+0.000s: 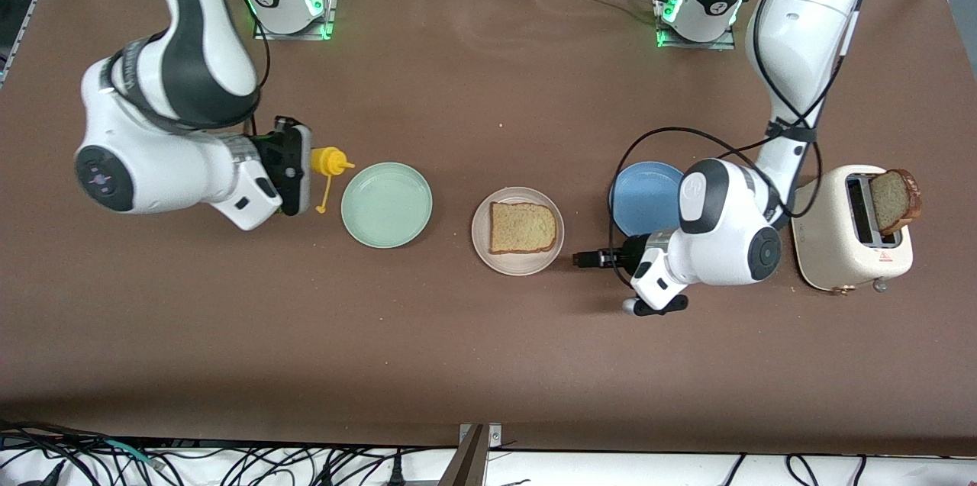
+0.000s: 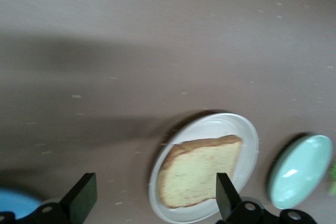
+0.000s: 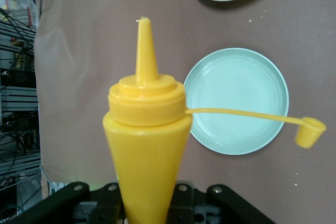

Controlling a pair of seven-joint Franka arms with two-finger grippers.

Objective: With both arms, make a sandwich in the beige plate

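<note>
The beige plate (image 1: 517, 257) lies mid-table with one slice of toasted bread (image 1: 522, 227) on it. A second slice (image 1: 897, 200) stands in the toaster (image 1: 851, 242) at the left arm's end. No lettuce leaf shows in the front view. My left gripper (image 1: 584, 259) is low beside the beige plate, open and empty; the left wrist view shows the plate (image 2: 247, 129) and bread (image 2: 202, 169) between the spread fingers (image 2: 84, 195). My right gripper (image 1: 294, 165) is shut on a yellow squeeze bottle (image 1: 330, 160), held sideways beside the mint-green plate (image 1: 386, 204).
A blue plate (image 1: 645, 196) lies between the beige plate and the toaster, partly under the left arm. The bottle's cap (image 3: 310, 132) hangs loose on its strap beside the mint-green plate (image 3: 236, 100). The bottle's spout (image 3: 144, 45) is uncovered.
</note>
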